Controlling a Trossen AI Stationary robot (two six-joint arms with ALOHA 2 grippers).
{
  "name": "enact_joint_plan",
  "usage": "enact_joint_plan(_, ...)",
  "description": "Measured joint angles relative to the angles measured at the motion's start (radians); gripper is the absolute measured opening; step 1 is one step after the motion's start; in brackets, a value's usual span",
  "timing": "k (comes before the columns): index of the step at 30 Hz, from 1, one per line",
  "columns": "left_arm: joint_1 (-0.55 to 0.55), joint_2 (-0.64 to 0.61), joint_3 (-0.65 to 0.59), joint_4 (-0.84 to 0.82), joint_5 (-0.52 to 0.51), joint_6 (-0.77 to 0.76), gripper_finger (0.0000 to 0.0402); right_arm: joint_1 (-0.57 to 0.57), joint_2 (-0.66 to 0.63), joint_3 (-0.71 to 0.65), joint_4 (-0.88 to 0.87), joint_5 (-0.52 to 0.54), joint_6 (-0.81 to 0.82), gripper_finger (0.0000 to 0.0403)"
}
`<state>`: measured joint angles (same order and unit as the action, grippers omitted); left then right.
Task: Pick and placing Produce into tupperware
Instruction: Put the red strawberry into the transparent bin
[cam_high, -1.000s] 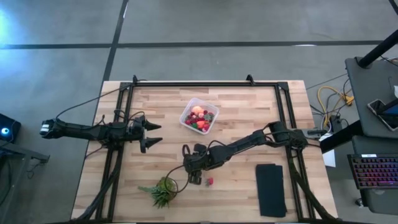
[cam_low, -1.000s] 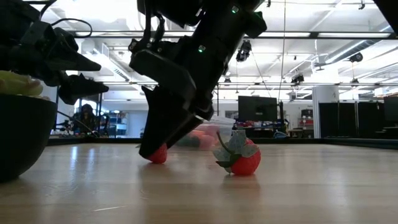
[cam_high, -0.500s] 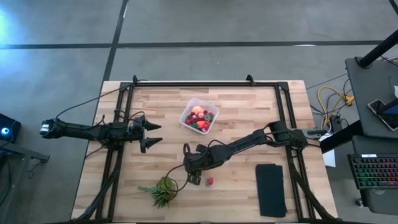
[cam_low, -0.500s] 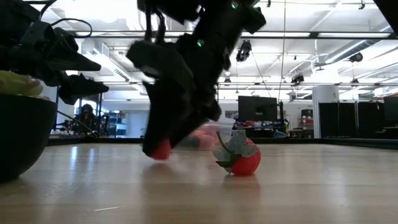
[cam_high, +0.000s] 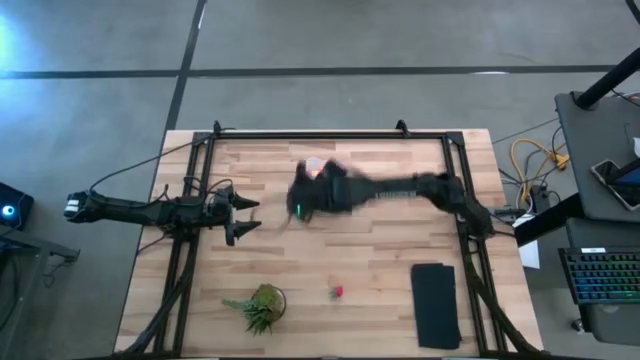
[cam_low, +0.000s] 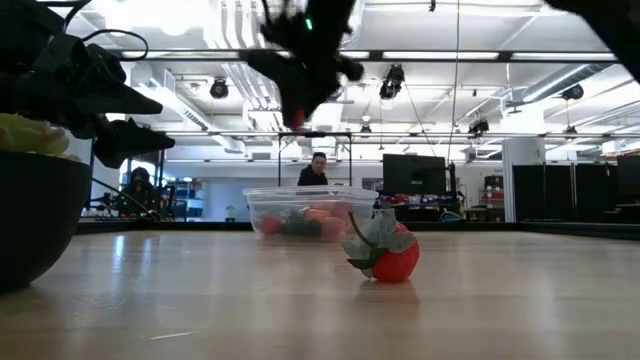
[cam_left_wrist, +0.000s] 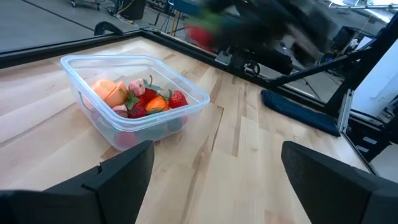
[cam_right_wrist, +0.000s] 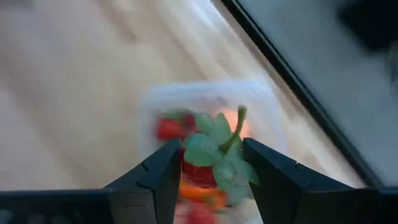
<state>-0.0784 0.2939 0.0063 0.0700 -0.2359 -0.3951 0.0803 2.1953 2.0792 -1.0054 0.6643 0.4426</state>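
Pale wood-plank table (cam_high: 380, 250) under everything; flat black pad (cam_high: 436, 304) near the right edge; clear tupperware (cam_left_wrist: 134, 99) toward the far middle, holding strawberries, a carrot piece (cam_left_wrist: 157, 104) and a pink-orange fruit (cam_left_wrist: 107, 91); right gripper (cam_right_wrist: 212, 163) up above it, fingers clamped on a strawberry (cam_right_wrist: 211, 155) with its green top showing; left gripper (cam_high: 243, 214) parked at the left side, fingers wide apart, nothing between; one loose strawberry (cam_low: 385, 250) lying near the front edge.

No legible text/labels in any view.
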Motion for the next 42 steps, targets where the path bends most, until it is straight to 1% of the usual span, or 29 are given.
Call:
enact_joint_plan(2, 0.000, 0.000, 0.000, 0.000, 0.000, 0.000, 0.0338, -0.083, -0.001, 0.026, -0.079, -0.083, 0.047, 0.0167)
enact_joint_plan(3, 0.000, 0.000, 0.000, 0.000, 0.000, 0.000, 0.0338, -0.125, -0.001, 0.027, -0.100, -0.145, 0.059, 0.0168)
enact_joint_plan(6, 0.000, 0.000, 0.000, 0.000, 0.000, 0.000, 0.0338, -0.232, 0.002, 0.006, -0.104, -0.375, 0.051, 0.0171)
enact_joint_plan(8, 0.000, 0.000, 0.000, 0.000, 0.000, 0.000, 0.0338, -0.278, 0.002, -0.018, -0.101, -0.471, 0.047, 0.0174)
enact_joint_plan(9, 0.000, 0.000, 0.000, 0.000, 0.000, 0.000, 0.0338, -0.292, 0.002, -0.030, -0.102, -0.487, 0.040, 0.0177)
enact_joint_plan(12, 0.000, 0.000, 0.000, 0.000, 0.000, 0.000, 0.0338, -0.320, 0.008, -0.052, -0.111, -0.488, 0.013, 0.0189)
enact_joint_plan(15, 0.000, -0.001, 0.000, 0.000, 0.000, 0.000, 0.0338, -0.318, 0.006, -0.055, -0.108, -0.488, 0.008, 0.0204)
enact_joint_plan(18, 0.000, 0.000, 0.000, 0.000, 0.000, 0.000, 0.0338, -0.282, 0.002, -0.055, -0.108, -0.516, -0.003, 0.0216)
enact_joint_plan(20, 0.000, 0.000, 0.000, 0.000, 0.000, 0.000, 0.0338, -0.242, 0.000, -0.055, -0.121, -0.536, -0.037, 0.0222)
enact_joint_plan(26, 0.000, 0.000, 0.000, 0.000, 0.000, 0.000, 0.0338, -0.068, -0.001, -0.066, -0.252, -0.568, -0.050, 0.0238)
enact_joint_plan(28, 0.000, 0.000, 0.000, 0.000, 0.000, 0.000, 0.0338, -0.004, -0.001, -0.079, -0.262, -0.609, -0.060, 0.0243)
enact_joint_plan(30, 0.000, 0.000, 0.000, 0.000, 0.000, 0.000, 0.0338, 0.067, -0.001, -0.094, -0.266, -0.618, -0.101, 0.0246)
enact_joint_plan(33, 0.000, 0.000, 0.000, 0.000, 0.000, 0.000, 0.0338, 0.173, -0.001, -0.117, -0.263, -0.616, -0.178, 0.0246)
enact_joint_plan(35, 0.000, 0.000, 0.000, 0.000, 0.000, 0.000, 0.0338, 0.232, -0.003, -0.144, -0.255, -0.616, -0.196, 0.0242)
enact_joint_plan(38, 0.000, 0.000, 0.000, 0.000, 0.000, 0.000, 0.0338, 0.295, -0.011, -0.206, -0.240, -0.599, -0.185, 0.0237)
enact_joint_plan(42, 0.000, 0.000, 0.000, 0.000, 0.000, 0.000, 0.0338, 0.355, -0.036, -0.305, -0.126, -0.592, -0.151, 0.0233)
